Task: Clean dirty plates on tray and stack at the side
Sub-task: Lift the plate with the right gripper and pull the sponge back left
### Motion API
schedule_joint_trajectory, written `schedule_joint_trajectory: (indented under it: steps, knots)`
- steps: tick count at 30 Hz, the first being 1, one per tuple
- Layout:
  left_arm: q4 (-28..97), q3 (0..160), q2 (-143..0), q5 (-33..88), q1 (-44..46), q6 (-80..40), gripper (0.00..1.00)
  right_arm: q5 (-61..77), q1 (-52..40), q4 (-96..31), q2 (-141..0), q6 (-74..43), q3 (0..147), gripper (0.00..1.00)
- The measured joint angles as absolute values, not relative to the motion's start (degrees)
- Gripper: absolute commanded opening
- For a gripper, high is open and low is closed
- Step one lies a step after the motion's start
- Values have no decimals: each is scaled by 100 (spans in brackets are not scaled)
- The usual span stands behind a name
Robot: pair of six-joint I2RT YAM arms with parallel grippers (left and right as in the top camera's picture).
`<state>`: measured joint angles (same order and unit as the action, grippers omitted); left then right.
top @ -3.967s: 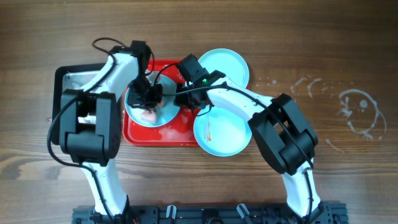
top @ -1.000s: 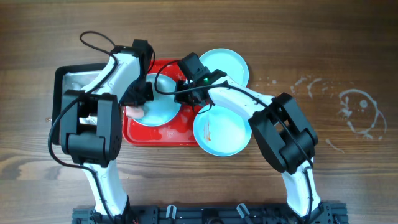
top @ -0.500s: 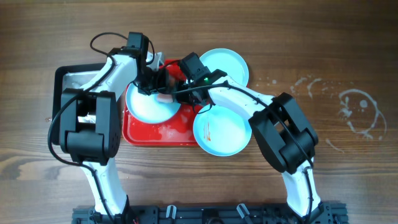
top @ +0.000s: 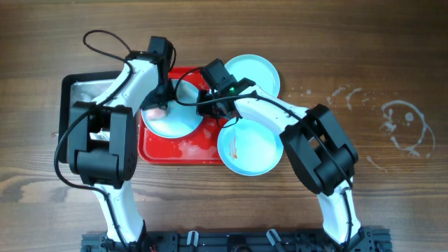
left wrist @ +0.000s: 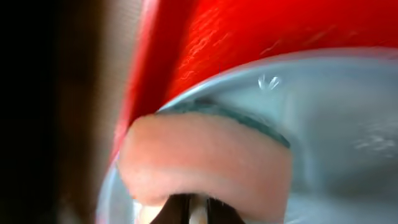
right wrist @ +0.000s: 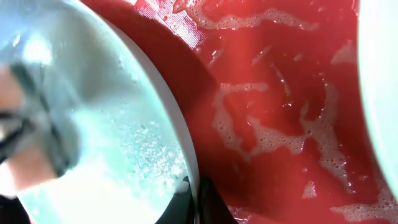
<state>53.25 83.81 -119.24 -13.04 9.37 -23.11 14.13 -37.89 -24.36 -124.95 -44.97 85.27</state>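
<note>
On the red tray a light-cyan plate stands tilted, wet and foamy. My right gripper is shut on its right rim; in the right wrist view the fingertips pinch the plate's edge. At the plate's upper left, my left gripper is shut on a pink sponge. In the left wrist view that sponge, green on one face, presses against the plate. A second plate lies at the tray's far right corner. A third plate, with an orange smear, overlaps the tray's front right.
A black-rimmed metal tray sits left of the red tray, partly under my left arm. White foam streaks the red tray's floor. Pale marks show on the wooden table at the right.
My left gripper has swept the sponge over the held plate, from its lower left to its upper right and back to the upper left. The right gripper has stayed on the rim.
</note>
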Motion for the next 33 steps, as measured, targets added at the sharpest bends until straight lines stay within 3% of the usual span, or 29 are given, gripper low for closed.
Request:
schedule_joint_trajectory:
  steps: [5,14,21,26,33]
  knots:
    - [6154,8364,-11926,-978,856,-2078,4,1485,-3780,-2458,-12495,-4427,8527,4]
    - [6641,8265,-12092,3162,16,211,4,1885,-3516,-2504,-12505,-4193,8527,4]
    - [6643,8289,-12099,5704,-884,797,4,2045,-3492,-2436,-12453,-3854,8519,4]
    - [6823,8315,-12099,6372,-1385,880,4,1310,-3474,-2961,-11646,-3586,8490,4]
    - [6847,8359,-12025,6187,-1400,897,4,-473,-3470,-3691,-10361,-3111,8490,4]
